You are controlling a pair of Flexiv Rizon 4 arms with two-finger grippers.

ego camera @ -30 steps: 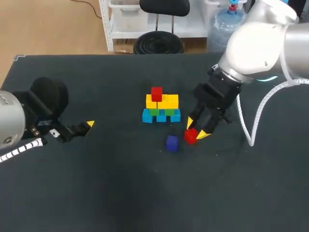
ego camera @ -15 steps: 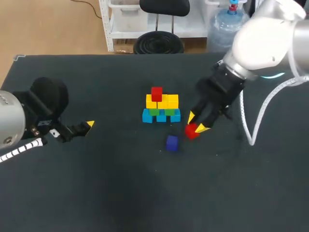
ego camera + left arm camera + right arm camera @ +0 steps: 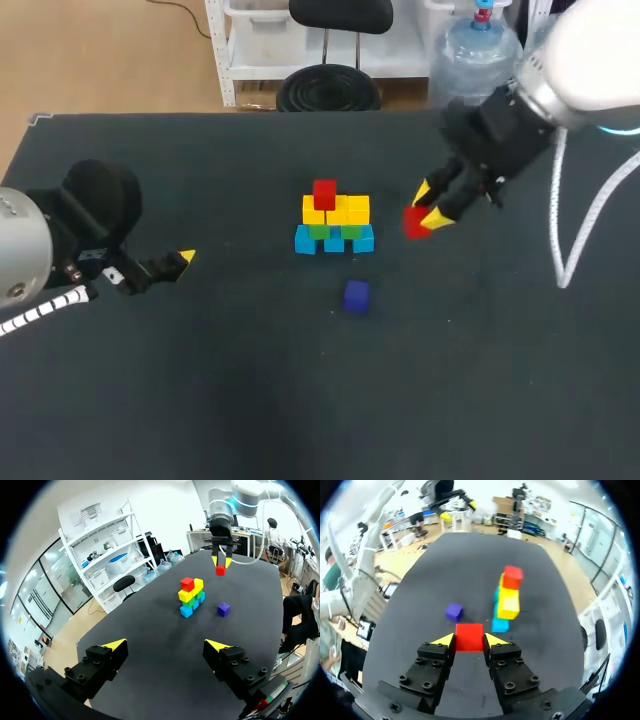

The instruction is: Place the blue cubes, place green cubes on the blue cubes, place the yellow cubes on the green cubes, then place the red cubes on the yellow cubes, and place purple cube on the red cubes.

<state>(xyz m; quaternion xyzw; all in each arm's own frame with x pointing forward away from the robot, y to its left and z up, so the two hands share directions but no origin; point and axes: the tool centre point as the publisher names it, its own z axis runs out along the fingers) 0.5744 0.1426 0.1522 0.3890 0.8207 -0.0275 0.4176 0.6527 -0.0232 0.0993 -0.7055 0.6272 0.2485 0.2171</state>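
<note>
A cube stack (image 3: 336, 220) stands mid-table: blue cubes at the bottom, green above, yellow above those, one red cube (image 3: 324, 193) on the top left. My right gripper (image 3: 428, 206) is shut on a second red cube (image 3: 416, 222), lifted off the table to the right of the stack. In the right wrist view that red cube (image 3: 469, 637) sits between the yellow tips, with the stack (image 3: 506, 599) ahead. A purple cube (image 3: 356, 295) lies in front of the stack. My left gripper (image 3: 165, 647) is open and empty, far left of the stack.
The dark table (image 3: 250, 400) spreads wide around the stack. My left arm (image 3: 60, 250) rests near the left edge.
My right gripper has risen from the table with the red cube and moved back and to the right, away from the purple cube. The left arm has stayed put.
</note>
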